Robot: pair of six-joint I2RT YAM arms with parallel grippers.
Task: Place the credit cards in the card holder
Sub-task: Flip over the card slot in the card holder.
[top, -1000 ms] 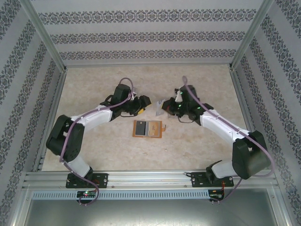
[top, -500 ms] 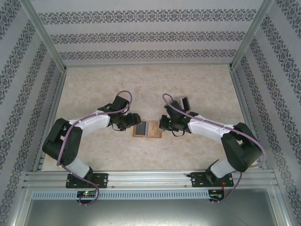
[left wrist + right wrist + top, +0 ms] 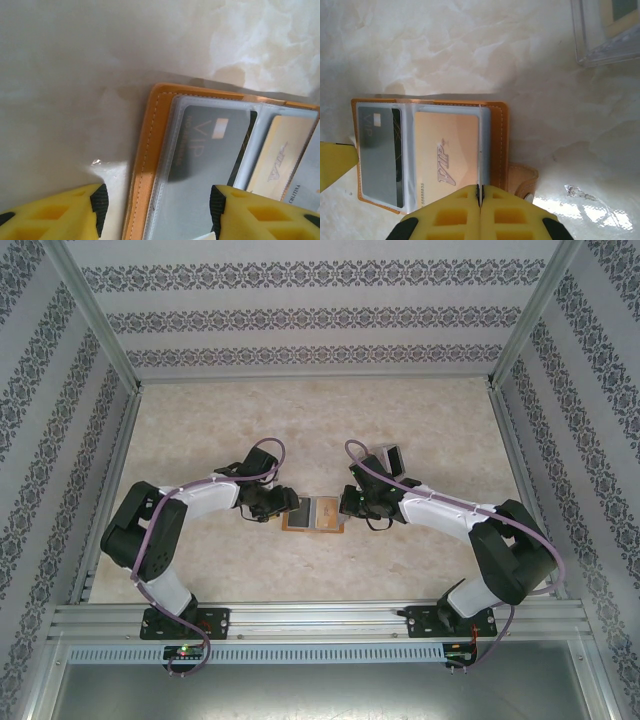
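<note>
So here's your setup: the card holder (image 3: pixel 313 514) is lying flat and opened out on the table (image 3: pixel 200 420), and both arms are crowded in on it, one from each side.

Your left gripper (image 3: pixel 281 503) is at the holder's left edge with its jaws apart. From the left wrist cam, the left gripper (image 3: pixel 159 206) straddles the orange border of the card holder (image 3: pixel 145 165): one yellow finger is over bare table just off that edge, and the other finger (image 3: pixel 250 212) is over the grey sleeve. There's nothing between the pads, and I can't tell whether either finger actually touches the holder.

Your right gripper (image 3: pixel 348 502) is at the holder's right edge. On the right wrist cam, the right gripper (image 3: pixel 479 192) has both fingers pressed tight together, with the seam lined up on the edge of the clear sleeve over the card holder (image 3: pixel 499 145). It could be pinching that sleeve edge, but I honestly can't tell.

Cards: a dark grey VIP card (image 3: pixel 377 155) sits in the holder's left pocket, and a gold VIP card (image 3: pixel 447 155) sits in the pocket next to it. Both look tucked under the clear sleeves. The clasp tab (image 3: pixel 522 182) sticks out from the holder's right side, just beside your closed fingers.

A clear plastic box (image 3: pixel 605 35) sits well apart from the holder, past its right side.
</note>
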